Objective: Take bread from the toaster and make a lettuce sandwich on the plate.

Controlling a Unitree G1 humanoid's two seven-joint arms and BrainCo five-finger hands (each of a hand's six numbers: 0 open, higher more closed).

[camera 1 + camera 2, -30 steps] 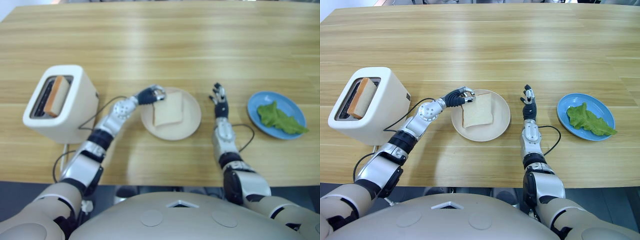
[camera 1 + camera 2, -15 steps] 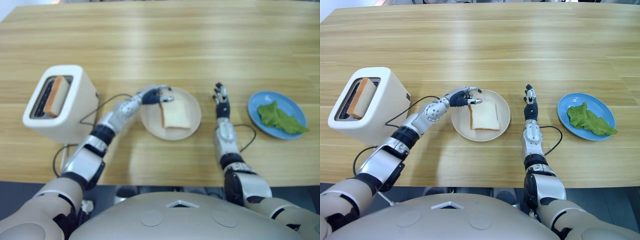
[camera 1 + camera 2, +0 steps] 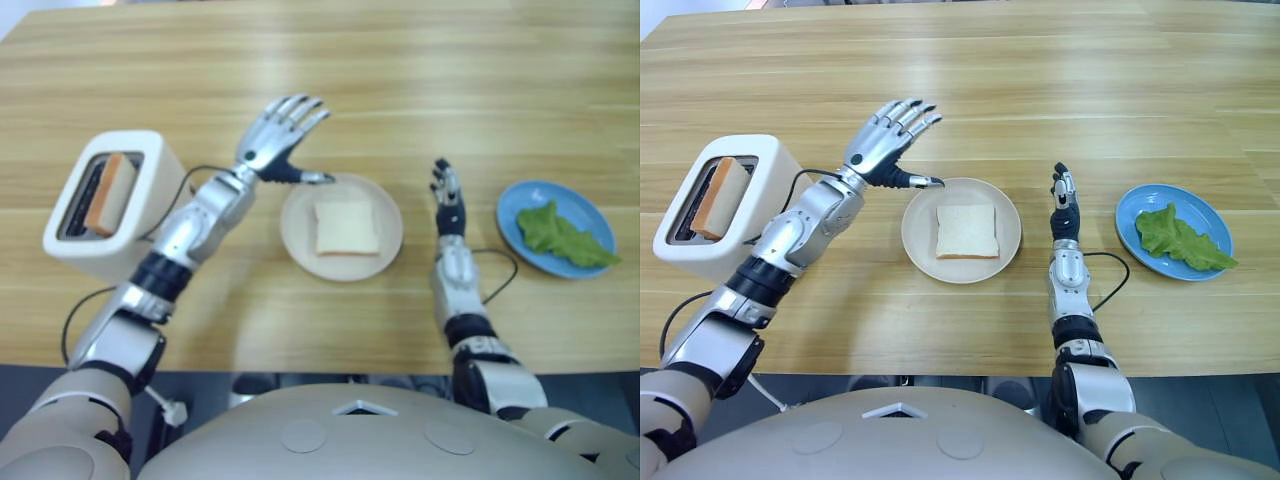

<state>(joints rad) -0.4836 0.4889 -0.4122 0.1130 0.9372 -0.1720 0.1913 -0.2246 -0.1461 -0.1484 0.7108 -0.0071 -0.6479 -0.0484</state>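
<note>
Left hand (image 3: 885,130) has let go of the bread slice (image 3: 967,231) and lifted up and back off the plate (image 3: 912,225). A second ago it was pinching the slice at the plate's left edge. Now it hangs over the table (image 3: 1040,80) between the toaster (image 3: 765,160) and the plate, fingers fanned wide, holding nothing, thumb tip pointing at the rim. The slice has slid from skewed against the left rim to flat and square near the middle of the plate, so the bottom layer looks placed. Right hand (image 3: 1064,200) has barely moved: it stands edge-on between the plate and the blue plate (image 3: 1130,205), fingers stretched straight, empty, touching neither. The lettuce leaf (image 3: 1180,240) is untouched on the blue plate, well clear of the bread. The second slice (image 3: 712,197) still stands in the toaster slot, top edge poking out. My read is first bread step done, roughly a third through. Lettuce comes next, and the right hand is the nearer one for it, while the left is free to go back to the toaster. Risk I'd flag: a limp leaf is awkward to pinch and may drape off the bread, and the left forearm sits close to the toaster, so a careless swing could nudge it.
</note>
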